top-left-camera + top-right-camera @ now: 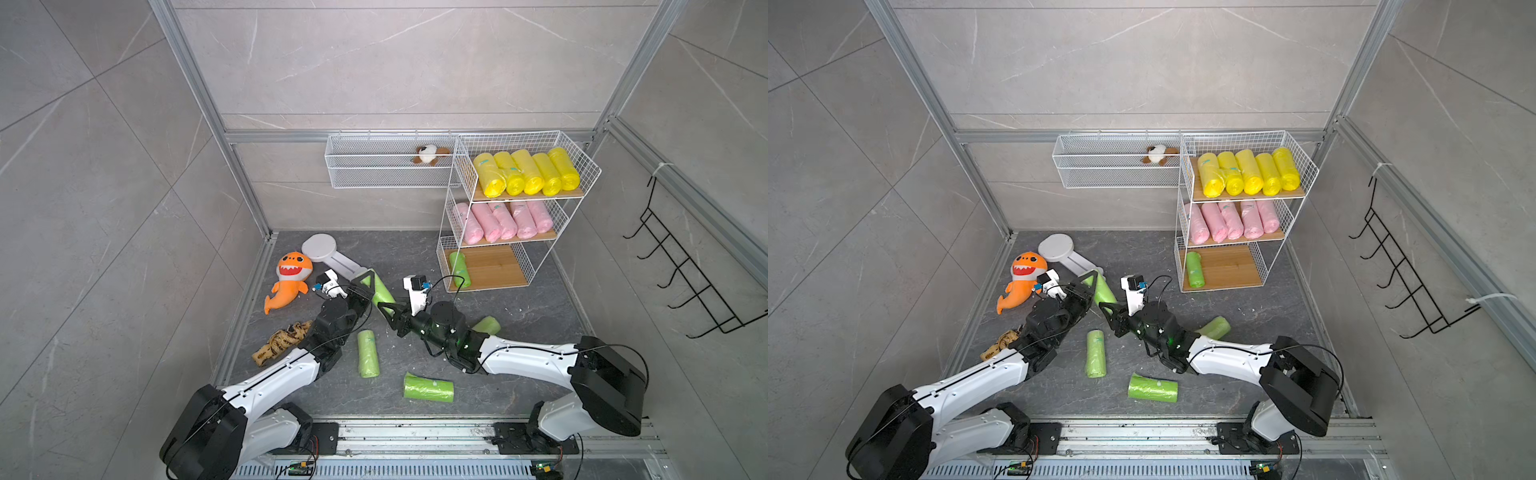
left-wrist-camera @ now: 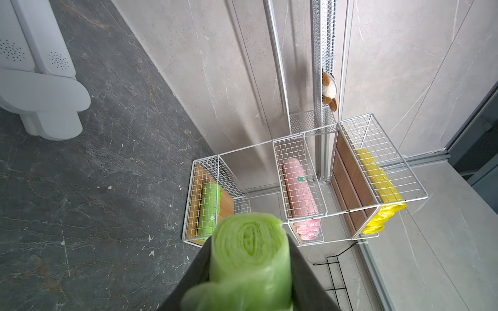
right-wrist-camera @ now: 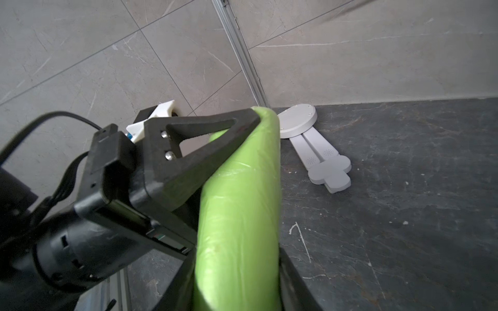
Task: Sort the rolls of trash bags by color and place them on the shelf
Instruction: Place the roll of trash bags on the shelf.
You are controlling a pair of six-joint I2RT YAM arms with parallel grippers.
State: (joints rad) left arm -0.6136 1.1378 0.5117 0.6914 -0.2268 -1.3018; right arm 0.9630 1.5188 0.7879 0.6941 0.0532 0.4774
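A light green roll (image 1: 380, 293) (image 1: 1104, 293) hangs above the floor between both arms. My left gripper (image 1: 371, 277) (image 2: 248, 241) is shut on its far end. My right gripper (image 1: 384, 309) (image 3: 237, 255) is shut on its near end. The shelf (image 1: 494, 266) (image 2: 296, 140) stands at the back right. Its top tier holds yellow rolls (image 1: 525, 172), its middle tier pink rolls (image 1: 503, 220), and its bottom tier one green roll (image 1: 459, 268) (image 2: 208, 207). Three green rolls lie on the floor (image 1: 368, 353) (image 1: 428, 387) (image 1: 487, 325), the last partly hidden by the right arm.
An orange shark plush (image 1: 289, 278), a white flat stand (image 1: 328, 251) and a brown patterned cloth (image 1: 282, 340) lie on the left of the floor. A long white wire basket (image 1: 386, 162) with a small plush (image 1: 430, 154) hangs on the back wall. A black hook rack (image 1: 685, 270) hangs on the right wall.
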